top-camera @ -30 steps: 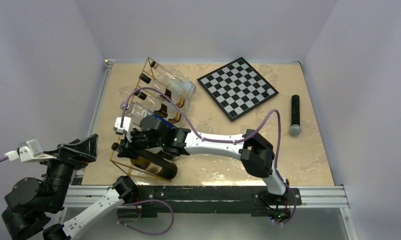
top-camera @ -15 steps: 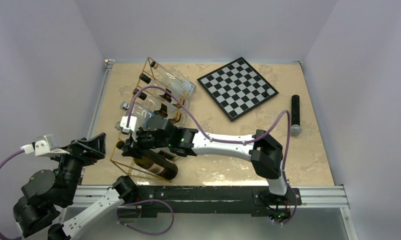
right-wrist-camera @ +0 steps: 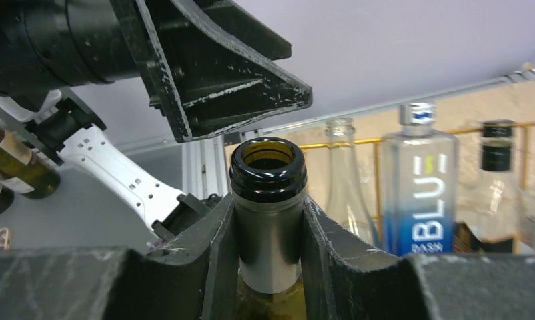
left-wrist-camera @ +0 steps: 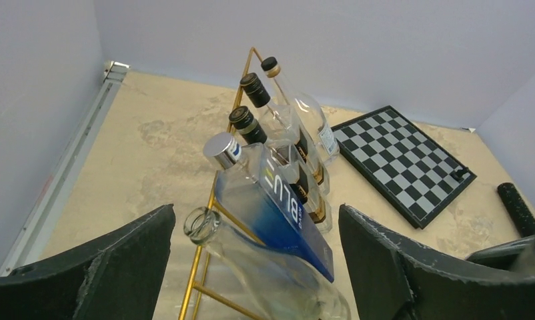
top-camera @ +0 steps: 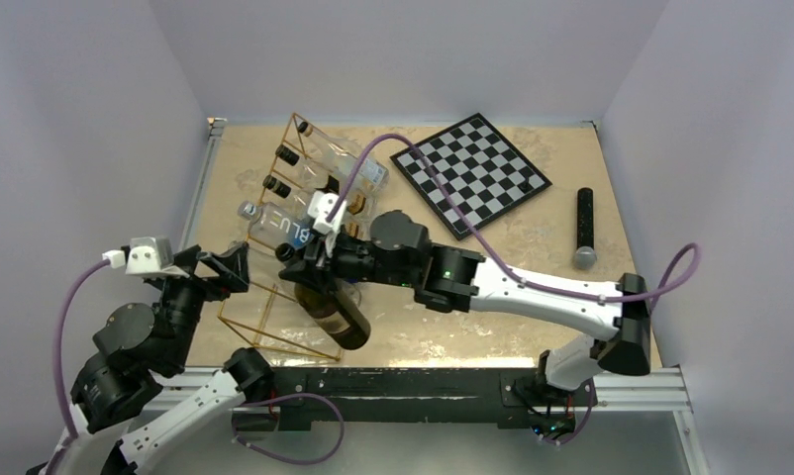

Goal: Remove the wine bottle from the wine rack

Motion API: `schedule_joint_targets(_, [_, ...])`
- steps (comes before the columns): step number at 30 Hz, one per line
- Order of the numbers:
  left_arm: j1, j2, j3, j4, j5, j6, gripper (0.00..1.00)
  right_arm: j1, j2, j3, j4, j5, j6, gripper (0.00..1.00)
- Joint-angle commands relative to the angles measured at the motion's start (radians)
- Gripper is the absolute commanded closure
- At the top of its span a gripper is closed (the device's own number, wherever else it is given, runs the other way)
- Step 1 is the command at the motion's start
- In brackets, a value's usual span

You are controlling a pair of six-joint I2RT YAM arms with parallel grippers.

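Left gripper (left-wrist-camera: 255,260) gapes wide, empty, by the table (top-camera: 227,183)'s left edge. It faces the wine rack (left-wrist-camera: 213,197), which has four capped bottles and one clear open one. Right gripper (right-wrist-camera: 268,223) clamps the uncorked wine bottle (top-camera: 338,317)'s neck at the rack's near right side, bare table beyond.

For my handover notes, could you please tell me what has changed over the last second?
The right gripper, shut on the neck of the wine bottle, has lifted it up from the wine rack. The left gripper moved in toward the rack, open. The other bottles and chessboard stayed put.
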Motion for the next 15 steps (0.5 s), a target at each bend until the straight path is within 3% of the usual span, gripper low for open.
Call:
schedule_joint_targets(1, [0.002, 0.049, -0.052, 0.180, 0.039, 0.136, 0.03, -0.019, -0.167, -0.030, -0.041, 0.134, 0.004, 1.00])
schedule_joint_targets(5, [0.001, 0.066, -0.128, 0.236, 0.063, 0.181, 0.02, -0.075, -0.303, -0.151, -0.057, 0.267, -0.016, 1.00])
schedule_joint_targets(9, [0.003, 0.070, -0.211, 0.254, 0.085, 0.172, 0.02, -0.225, -0.454, -0.309, -0.035, 0.317, 0.002, 1.00])
schedule_joint_targets(15, [0.003, 0.041, -0.245, 0.267, 0.095, 0.166, 0.01, -0.538, -0.605, -0.584, 0.259, 0.350, -0.093, 1.00])
